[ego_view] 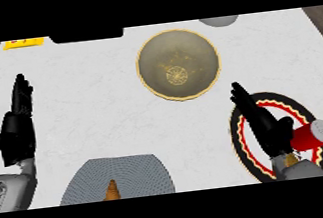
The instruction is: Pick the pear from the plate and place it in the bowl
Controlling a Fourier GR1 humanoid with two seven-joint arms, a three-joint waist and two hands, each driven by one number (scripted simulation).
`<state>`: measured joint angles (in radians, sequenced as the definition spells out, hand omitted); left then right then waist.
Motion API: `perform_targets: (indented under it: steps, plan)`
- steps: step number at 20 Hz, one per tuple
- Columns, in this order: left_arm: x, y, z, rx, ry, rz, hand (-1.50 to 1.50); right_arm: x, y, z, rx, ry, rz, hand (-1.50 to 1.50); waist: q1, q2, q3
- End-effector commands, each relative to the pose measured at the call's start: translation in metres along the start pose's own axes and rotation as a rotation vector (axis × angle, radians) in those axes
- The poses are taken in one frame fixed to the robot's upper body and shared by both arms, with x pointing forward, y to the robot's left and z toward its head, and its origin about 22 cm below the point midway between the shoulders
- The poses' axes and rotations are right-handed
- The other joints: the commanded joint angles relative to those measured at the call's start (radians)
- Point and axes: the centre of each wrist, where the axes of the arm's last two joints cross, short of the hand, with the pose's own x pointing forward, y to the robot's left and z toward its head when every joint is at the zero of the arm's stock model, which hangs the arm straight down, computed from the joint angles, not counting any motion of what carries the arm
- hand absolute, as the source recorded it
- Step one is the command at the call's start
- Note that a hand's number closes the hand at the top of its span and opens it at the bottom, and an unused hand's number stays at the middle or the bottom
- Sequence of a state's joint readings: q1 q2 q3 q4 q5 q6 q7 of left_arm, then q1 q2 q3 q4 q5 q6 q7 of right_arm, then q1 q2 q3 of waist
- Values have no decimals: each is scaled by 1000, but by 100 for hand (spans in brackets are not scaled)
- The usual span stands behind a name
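At the near edge, left of centre, a grey ribbed mat lies on the white tabletop (90, 109), and a small orange-brown tapered thing (112, 191) lies on it, narrow end pointing far. To the near right lies a black plate (253, 158) ringed in red with a pale wavy line. The right hand (264, 122) lies over it — fingers straight, pointing far and slightly left, curled round nothing. Just right of that hand, on the plate, is a red object with a pale round end (312, 135), its long axis running left to right, pale end to the right; it looks more like a can than a pear. A small tan bit (293, 157) shows near the wrist, too hidden to tell what it is.

At the left, the left hand (19, 119) rests open, fingers straight and pointing far.

Farther off, centre, lies a round olive dish (179, 64) with a gold rim and a gold emblem in its middle. At the far edge — a yellow item (23, 42) with red marks that cannot be read, a black object (86, 36) and a grey rounded thing (219, 21).
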<state>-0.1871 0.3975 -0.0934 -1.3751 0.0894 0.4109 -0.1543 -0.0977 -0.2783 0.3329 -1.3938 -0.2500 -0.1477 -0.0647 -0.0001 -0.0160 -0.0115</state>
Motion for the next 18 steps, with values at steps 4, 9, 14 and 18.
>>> perform_targets:
  steps: [4, 9, 14, 18]
  plan:
    - [19, -38, 11, -165, 53, 133, 0, -6, -1, 29, 12, 89, 331, 150, -12, 9, 10]
    - [1, -52, 31, -214, 171, 199, 0, 15, -60, 32, -421, -138, 684, -150, -98, -12, 6]
    - [15, -62, 30, -280, 144, 237, 0, 3, 2, 88, -493, -386, 492, -150, -53, 4, 12]
    - [19, -57, 35, -297, 160, 246, 0, 23, 18, 128, -552, -479, 573, -150, -31, 8, 10]
